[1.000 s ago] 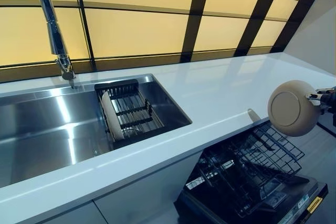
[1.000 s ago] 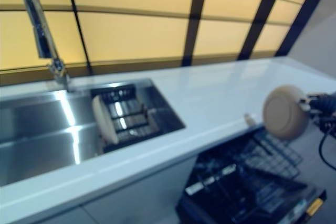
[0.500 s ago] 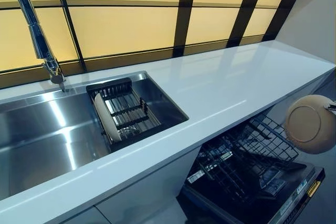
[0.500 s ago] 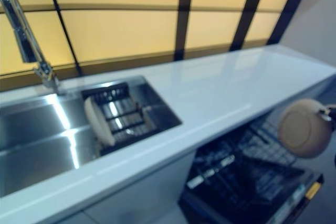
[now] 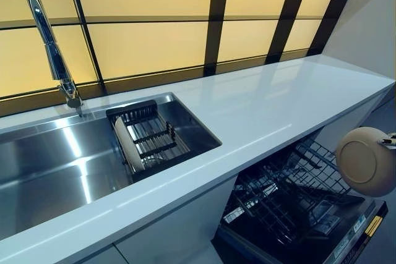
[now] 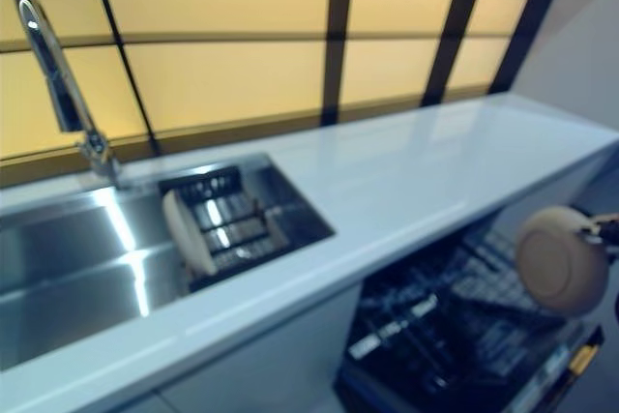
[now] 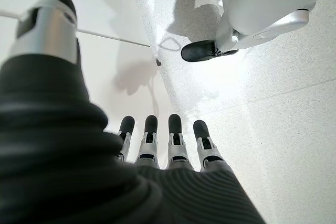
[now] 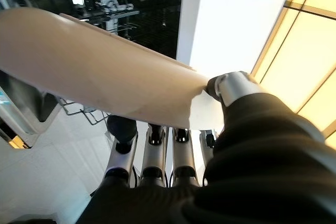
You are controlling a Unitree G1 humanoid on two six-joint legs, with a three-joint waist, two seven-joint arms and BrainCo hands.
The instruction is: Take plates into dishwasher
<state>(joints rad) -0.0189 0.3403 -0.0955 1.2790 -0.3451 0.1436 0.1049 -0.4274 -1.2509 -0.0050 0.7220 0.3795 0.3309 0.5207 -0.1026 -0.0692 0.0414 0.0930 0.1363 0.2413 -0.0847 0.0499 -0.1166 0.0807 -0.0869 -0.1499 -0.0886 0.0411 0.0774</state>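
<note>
A: Risk chk from here?

B: Beige plate [image 5: 366, 161] pinched at its rim only, thumb one face, fingers [image 8: 153, 153] the other, by right hand [image 8: 231, 90]. Held on edge, far right, above open dishwasher [image 5: 365, 227], apart from the lower rack [image 5: 291, 199]. Thin rim grip, so prob. could pivot or slip if swung fast; would drop onto wire tines or the door.

A: Anything else?

B: Could clip the countertop [image 5: 266, 109] edge or rack frame if lowered w/o lining up w/ a slot. Slot spacing hard to judge from here. Tilted entry might jam between tines.

A: Left side?

B: Left hand [image 7: 163, 140] idle, fingers straight & relaxed, holding nothing, pointing at floor. No risk there.

A: Counts?

B: Plates: 2 visible. One in right hand, one pale plate [image 5: 129, 144] standing on edge in drying rack [image 5: 151, 137] inside sink [image 5: 49, 165], left. Racks: 1 sink rack, 1 dishwasher rack seen. Faucet [image 5: 52, 51]: 1, far left. Dishwasher: 1, door down.

A: Remaining work?

B: Judging by that: 1 plate mid-transfer, 1 not yet fetched.
</note>
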